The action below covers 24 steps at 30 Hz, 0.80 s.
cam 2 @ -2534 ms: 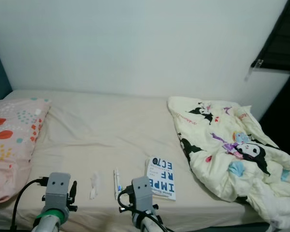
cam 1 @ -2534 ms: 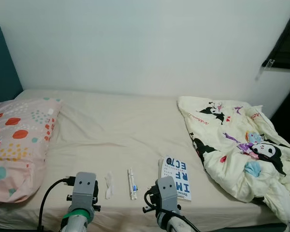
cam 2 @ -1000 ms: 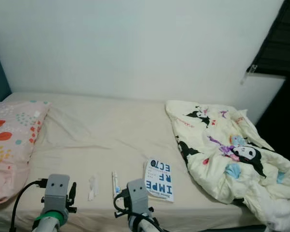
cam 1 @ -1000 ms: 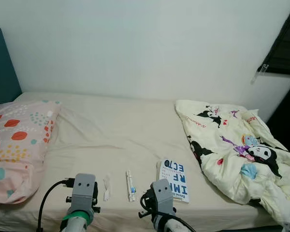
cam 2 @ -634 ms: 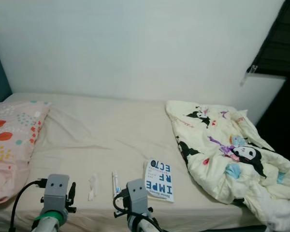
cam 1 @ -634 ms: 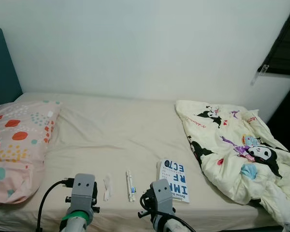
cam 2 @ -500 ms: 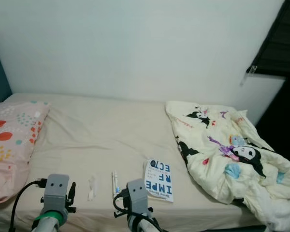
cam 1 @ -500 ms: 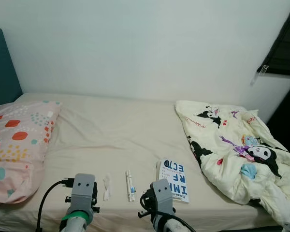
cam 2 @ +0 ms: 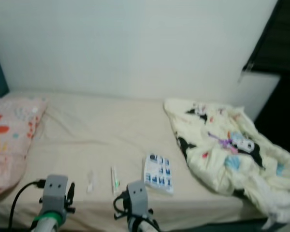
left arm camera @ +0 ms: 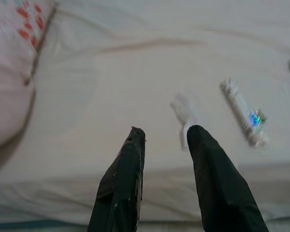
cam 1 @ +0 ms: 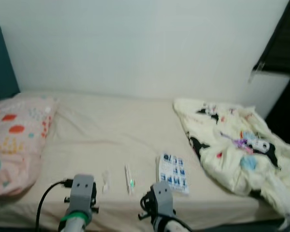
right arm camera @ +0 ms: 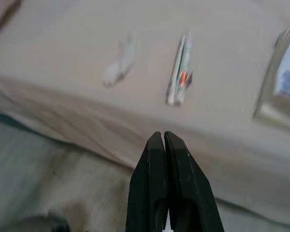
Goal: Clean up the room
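Left eye view: crumpled tissue (cam 1: pixel 106 181), tube (cam 1: pixel 129 179) and book (cam 1: pixel 173 173) lie in a row near the bed's (cam 1: pixel 111 135) front edge; pillow (cam 1: pixel 14 140) to the left, bunched duvet (cam 1: pixel 237 150) to the right. Frame now blurred and shifted versus a moment ago, so the camera is moving; items unmoved. Left gripper (left arm camera: pixel 165 135) released, aimed near the tissue. Right gripper (right arm camera: pixel 164 140) clenched, empty, before the bed edge. Nothing picked up yet.

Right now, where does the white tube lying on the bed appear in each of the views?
Left eye: white tube near the bed's front edge, left of the book.
Right eye: same spot.
Left wrist: beyond the fingers.
Right wrist: ahead of the fingers.
Shared landmark: crumpled tissue beside it.
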### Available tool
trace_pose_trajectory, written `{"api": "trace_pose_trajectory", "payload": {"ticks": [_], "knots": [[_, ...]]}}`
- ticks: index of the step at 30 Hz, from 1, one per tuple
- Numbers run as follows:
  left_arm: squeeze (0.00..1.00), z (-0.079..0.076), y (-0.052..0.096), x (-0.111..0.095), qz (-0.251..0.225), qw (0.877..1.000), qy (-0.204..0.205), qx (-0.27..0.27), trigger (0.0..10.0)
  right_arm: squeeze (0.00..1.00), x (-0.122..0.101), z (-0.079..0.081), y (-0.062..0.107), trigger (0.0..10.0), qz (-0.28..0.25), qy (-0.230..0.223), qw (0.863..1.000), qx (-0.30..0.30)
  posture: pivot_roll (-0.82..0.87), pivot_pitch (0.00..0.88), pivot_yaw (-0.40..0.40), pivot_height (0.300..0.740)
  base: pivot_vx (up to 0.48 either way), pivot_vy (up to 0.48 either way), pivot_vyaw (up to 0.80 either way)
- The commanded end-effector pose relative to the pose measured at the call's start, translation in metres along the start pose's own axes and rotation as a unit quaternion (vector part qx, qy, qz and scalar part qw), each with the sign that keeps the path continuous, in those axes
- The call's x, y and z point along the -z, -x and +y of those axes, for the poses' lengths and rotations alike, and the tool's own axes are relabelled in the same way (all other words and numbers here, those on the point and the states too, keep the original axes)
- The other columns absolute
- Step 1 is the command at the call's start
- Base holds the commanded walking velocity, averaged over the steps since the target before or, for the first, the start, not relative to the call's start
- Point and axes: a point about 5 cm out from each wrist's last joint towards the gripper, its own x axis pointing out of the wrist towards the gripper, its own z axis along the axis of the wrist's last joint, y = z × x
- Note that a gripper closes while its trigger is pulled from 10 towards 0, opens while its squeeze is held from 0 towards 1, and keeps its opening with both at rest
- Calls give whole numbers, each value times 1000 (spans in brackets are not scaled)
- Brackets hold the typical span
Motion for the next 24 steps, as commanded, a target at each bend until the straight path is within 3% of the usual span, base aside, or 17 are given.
{"api": "trace_pose_trajectory", "payload": {"ticks": [1,14,24], "knots": [[0,0,3,6,12,1000,-2,-1,10000,0,6,-2,3,10000,10,-7,1000,5,68,22,-31,595,0,0,0],[0,5,2,5,9,1000,-3,-10,10000,0,5,2,1,10000,10,-8,1000,-5,76,42,-50,590,0,0,0],[0,29,14,4,0,999,-23,-48,10000,0,-23,22,-18,10000,-15,-1,998,-55,116,114,-102,550,0,0,0]]}}
